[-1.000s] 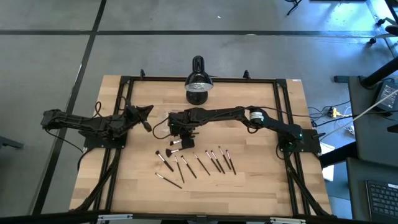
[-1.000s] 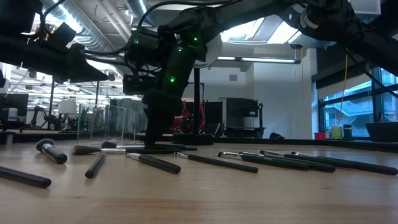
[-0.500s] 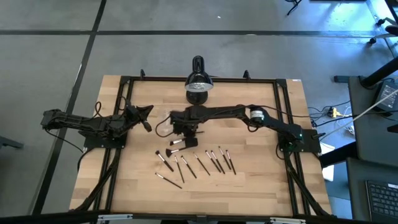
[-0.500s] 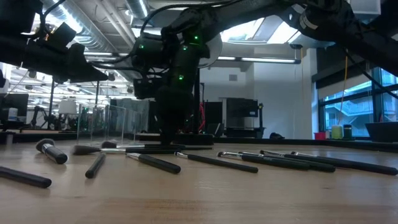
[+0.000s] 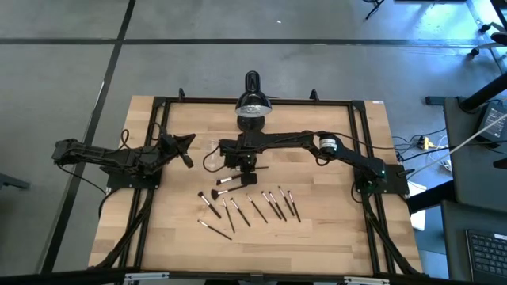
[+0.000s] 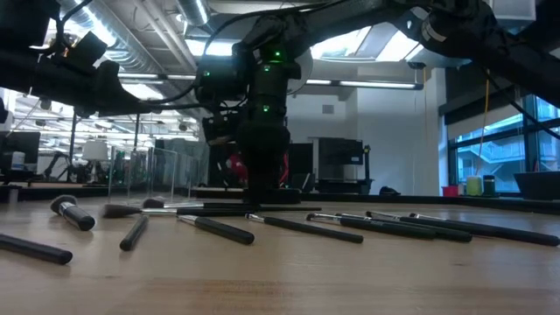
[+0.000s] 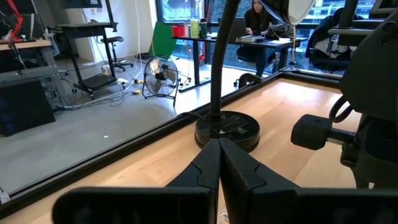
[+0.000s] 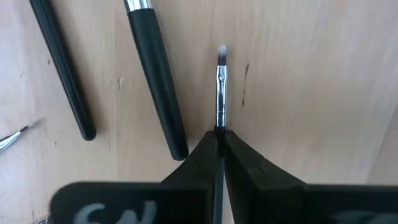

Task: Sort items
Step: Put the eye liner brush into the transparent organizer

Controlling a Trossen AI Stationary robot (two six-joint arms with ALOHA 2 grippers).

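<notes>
At the left of the overhead frame, the left gripper [image 5: 187, 142] waits above the pale wooden counter [image 5: 333, 229], its fingers pressed together on nothing. Just right, at centre, the right gripper [image 5: 247, 165] is clamped on the dark handle of a thin brush [image 8: 220, 87] — silvery ferrule, small pale tip — held low over the wood. Below it, across the lower middle of the frame, the other brushes [image 5: 253, 207] lie scattered: slim matte-black sticks with shiny metal collars. At upper centre stands a black desk lamp [image 5: 253, 111] on a round base. The grip probably needs to stay firm — a handle this narrow and smooth could swivel or slip.
</notes>
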